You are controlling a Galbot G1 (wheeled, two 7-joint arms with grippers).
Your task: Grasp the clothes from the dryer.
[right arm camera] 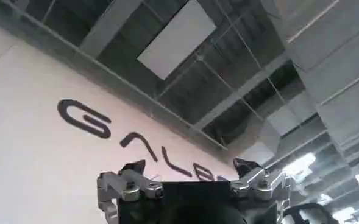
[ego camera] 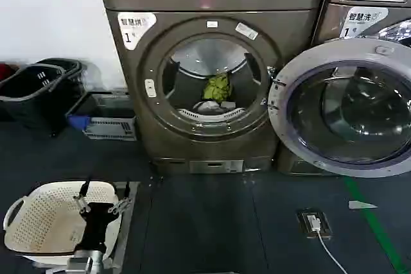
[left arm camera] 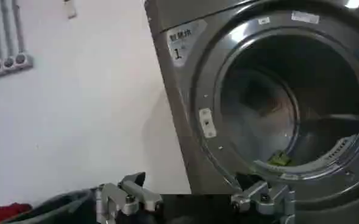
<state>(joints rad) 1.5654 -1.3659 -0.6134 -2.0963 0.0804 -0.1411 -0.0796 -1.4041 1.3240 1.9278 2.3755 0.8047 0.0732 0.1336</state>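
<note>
Left fingers (ego camera: 101,202) apart over basket (ego camera: 26,229) | dryer (ego camera: 212,68) door (ego camera: 347,107) open — clothes (ego camera: 217,88) inside

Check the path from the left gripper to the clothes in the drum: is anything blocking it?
Nothing visible blocks it. The left gripper, open, hovers over the white basket, low and left of the dryer. The door is swung fully open to the right, so the porthole is clear. The clothes lie in the drum.

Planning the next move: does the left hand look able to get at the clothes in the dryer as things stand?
Probably yes. The dryer door is swung wide, leaving the clothes unblocked. The left hand, open over the basket, must first travel forward.
</note>
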